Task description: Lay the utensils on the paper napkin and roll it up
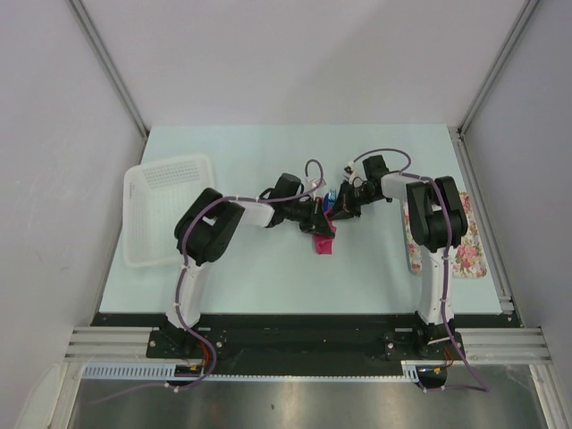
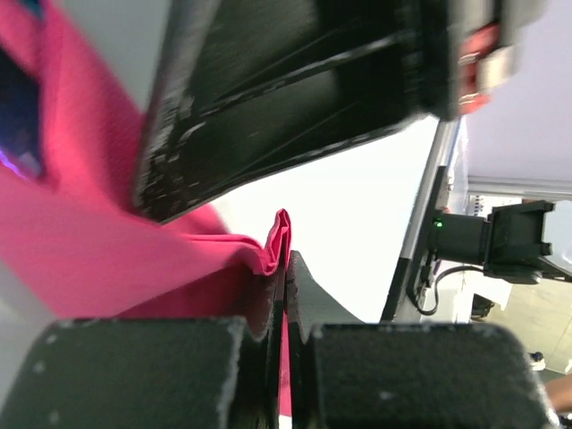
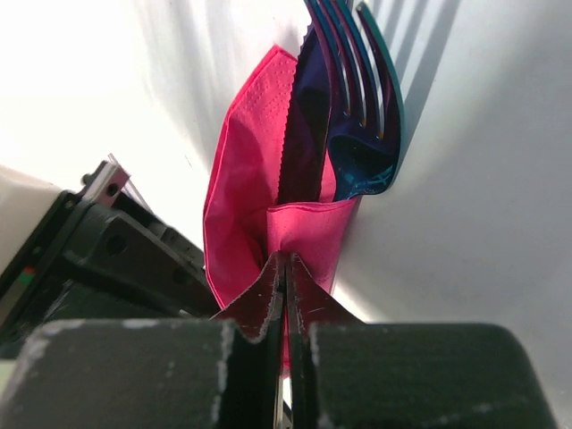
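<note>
From above, my left end effector (image 1: pixel 315 214) and right end effector (image 1: pixel 340 210) are meeting over the pink napkin (image 1: pixel 323 243) mid-way across the desk (image 1: pixel 268 277). Left wrist: I am pinching a napkin fold. Right wrist: I am clamping the napkin wrapping the blue utensils (image 3: pixel 357 134).

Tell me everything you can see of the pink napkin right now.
The paper napkin is thin, magenta-pink, finely textured paper, folded and creased around the utensils, whose fork tines and knife stick out its top. The left gripper and right gripper are each shut on a fold of it, near the table's middle.
</note>
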Controlling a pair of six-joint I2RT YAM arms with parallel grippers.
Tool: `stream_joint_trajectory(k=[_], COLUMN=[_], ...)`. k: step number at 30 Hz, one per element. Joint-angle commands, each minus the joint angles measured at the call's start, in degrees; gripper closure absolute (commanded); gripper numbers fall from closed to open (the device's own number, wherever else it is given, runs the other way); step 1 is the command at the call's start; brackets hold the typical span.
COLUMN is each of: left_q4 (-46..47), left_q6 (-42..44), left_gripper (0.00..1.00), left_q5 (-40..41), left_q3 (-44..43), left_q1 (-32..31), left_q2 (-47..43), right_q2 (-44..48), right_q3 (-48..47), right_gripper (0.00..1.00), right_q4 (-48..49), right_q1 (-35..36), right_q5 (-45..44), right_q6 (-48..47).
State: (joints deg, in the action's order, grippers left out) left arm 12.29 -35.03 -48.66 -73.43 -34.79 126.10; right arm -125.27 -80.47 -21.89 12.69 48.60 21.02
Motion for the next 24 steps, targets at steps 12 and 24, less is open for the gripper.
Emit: stream_joint_trajectory(k=[12, 24], left_q4=[9.2, 12.1], left_q6=[-2.7, -2.6], left_gripper=[0.98, 0.96], left_q5=[-6.0, -5.7], left_q3=[1.0, 2.9], left_q1=[-2.7, -3.5], left_q2=[-1.3, 3.2], right_q2=[-3.5, -4.0], right_q3=[1.2, 0.7], right_gripper=[1.0, 1.0], right_q4=[0.8, 1.0], right_q1=[0.2, -0.1], right_q5=[-7.6, -8.1], right_q6=[-1.5, -1.2])
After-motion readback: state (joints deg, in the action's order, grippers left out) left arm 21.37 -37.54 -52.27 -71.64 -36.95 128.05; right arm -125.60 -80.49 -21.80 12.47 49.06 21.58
